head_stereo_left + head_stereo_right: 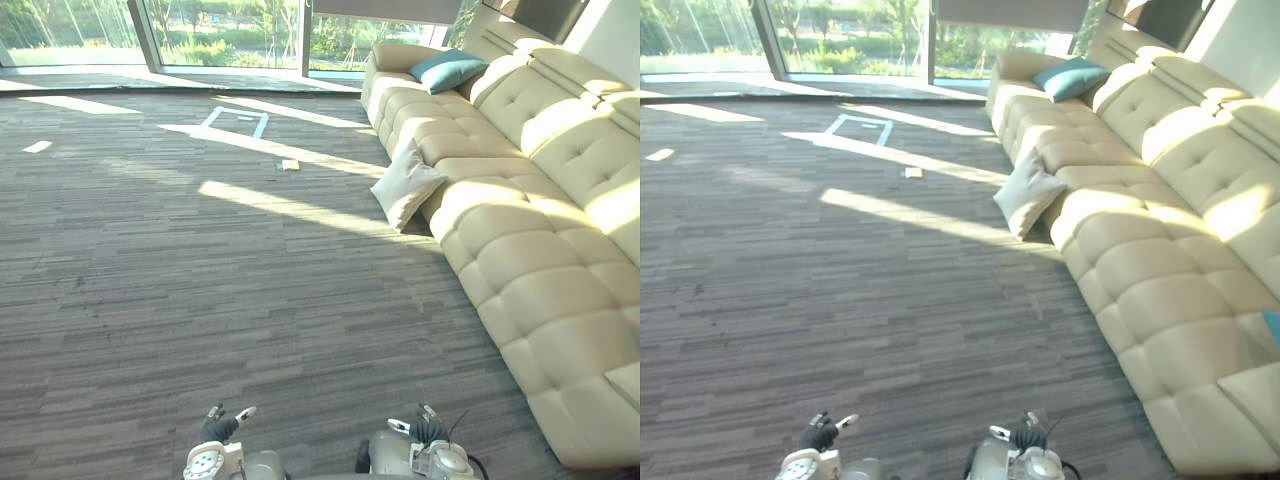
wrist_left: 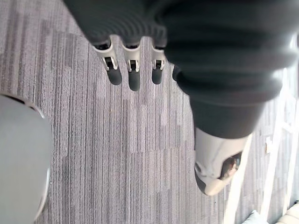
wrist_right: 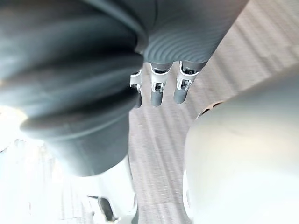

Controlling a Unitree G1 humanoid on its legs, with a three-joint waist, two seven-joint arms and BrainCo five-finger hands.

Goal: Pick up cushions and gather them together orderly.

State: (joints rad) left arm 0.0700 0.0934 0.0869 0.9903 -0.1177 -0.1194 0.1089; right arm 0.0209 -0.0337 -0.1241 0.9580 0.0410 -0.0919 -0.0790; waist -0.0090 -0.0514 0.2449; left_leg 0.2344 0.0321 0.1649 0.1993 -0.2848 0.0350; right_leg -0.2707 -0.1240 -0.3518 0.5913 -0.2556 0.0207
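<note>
Left hand and right hand hang low, fingers straight and loose, holding nothing. Well ahead and rightward, nearer the right hand, the beige cushion stands on the floor, propped against the sofa, its long axis tilted up toward the seat. The teal cushion lies on the sofa's far end

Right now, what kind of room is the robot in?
Probably a living room or lounge: a long cream sofa, a teal cushion on it, a pale cushion leaning against its front on the carpet, and tall windows onto greenery.
</note>
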